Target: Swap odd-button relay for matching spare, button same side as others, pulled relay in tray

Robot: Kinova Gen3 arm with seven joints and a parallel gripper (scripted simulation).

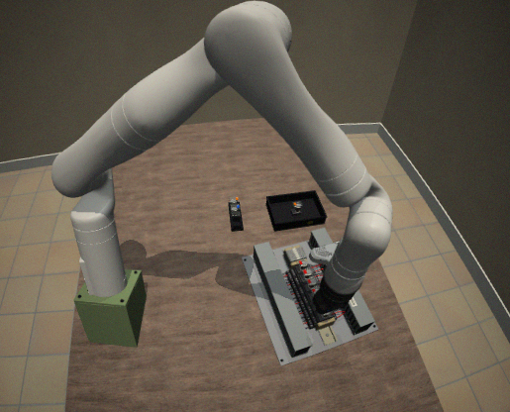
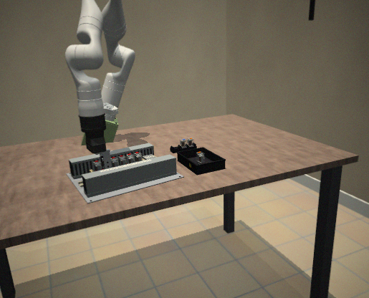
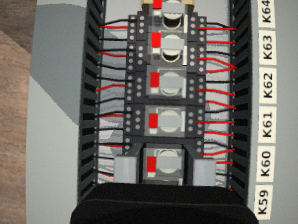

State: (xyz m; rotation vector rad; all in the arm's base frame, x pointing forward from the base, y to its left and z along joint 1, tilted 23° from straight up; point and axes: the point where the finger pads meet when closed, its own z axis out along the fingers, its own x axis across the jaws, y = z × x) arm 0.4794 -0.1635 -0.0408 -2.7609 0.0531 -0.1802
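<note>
Item: gripper (image 3: 162,171), clamped on the red-button relay (image 3: 161,164) in the K60 socket, near the table's (image 2: 258,143) front-left corner. Pulled relay (image 2: 200,157) lay in tray (image 2: 215,165). Risk: you could release it tilted or proud, since only spring contacts hold it.

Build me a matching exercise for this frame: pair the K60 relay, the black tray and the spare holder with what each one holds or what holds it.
Things:
1. K60 relay
2. black tray
3. spare holder

States:
A. holds one orange-button relay
B. carries a blue-button relay and an orange-button spare
C. clamped in the end effector, red button showing

Pairs: 1-C, 2-A, 3-B.
</note>
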